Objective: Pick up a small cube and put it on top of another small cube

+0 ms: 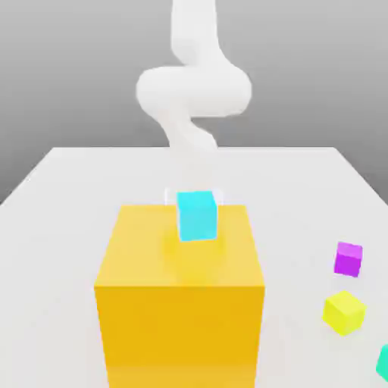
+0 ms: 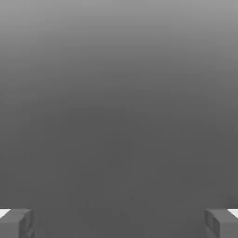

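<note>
Exterior view had the white arm (image 1: 193,91) coiled behind the big orange-yellow block (image 1: 180,292), a cyan cube (image 1: 198,215) sitting at that block's far top edge; hand view showed the gripper (image 2: 119,223) with its 2 fingers (image 2: 16,222) spread wide and nothing between them, only grey background ahead; the magenta cube (image 1: 348,258) lay on the white table (image 1: 61,227) toward the exterior view's right, the lemon-yellow cube (image 1: 343,311) near it but apart, a teal-green cube (image 1: 383,362) at the frame edge; to do the reach well, I judged, the arm needed to clear the block, centre over the magenta cube, square the fingers to its faces, then descend
</note>
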### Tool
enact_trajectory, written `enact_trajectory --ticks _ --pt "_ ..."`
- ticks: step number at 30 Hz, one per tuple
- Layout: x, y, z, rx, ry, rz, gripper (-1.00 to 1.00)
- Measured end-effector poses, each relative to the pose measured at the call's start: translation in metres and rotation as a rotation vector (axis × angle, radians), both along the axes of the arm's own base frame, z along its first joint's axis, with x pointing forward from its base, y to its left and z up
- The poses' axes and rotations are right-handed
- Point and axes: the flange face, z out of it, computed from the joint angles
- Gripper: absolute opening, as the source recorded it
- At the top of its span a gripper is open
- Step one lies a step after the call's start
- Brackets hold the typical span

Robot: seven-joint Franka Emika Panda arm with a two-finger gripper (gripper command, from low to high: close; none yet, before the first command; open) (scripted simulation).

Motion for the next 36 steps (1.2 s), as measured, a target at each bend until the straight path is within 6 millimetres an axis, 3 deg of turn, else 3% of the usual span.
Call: enact_trajectory --ticks 2,5,10,15,17,18,21,29,30,36 --pt "0.02 0.041 -0.047 -0.047 0.069 0.091 0.0" --pt "0.033 0.098 -0.117 -0.111 0.162 0.224 0.0" --pt "0.014 0.185 -0.233 -0.213 0.307 0.456 0.0" --pt "-0.048 0.251 -0.344 -0.309 0.446 0.702 0.0" --pt "-0.082 0.269 -0.384 -0.345 0.5 0.804 0.0" --pt "-0.109 0.283 -0.404 -0.369 0.524 0.878 0.0" --pt "-0.164 0.292 -0.455 -0.412 0.602 1.016 0.0" --pt "-0.177 0.292 -0.526 -0.415 0.628 1.044 0.0" --pt "-0.177 0.291 -0.531 -0.417 0.628 1.044 -1.0" --pt "-0.177 0.29 -0.534 -0.418 0.627 1.044 -1.0"
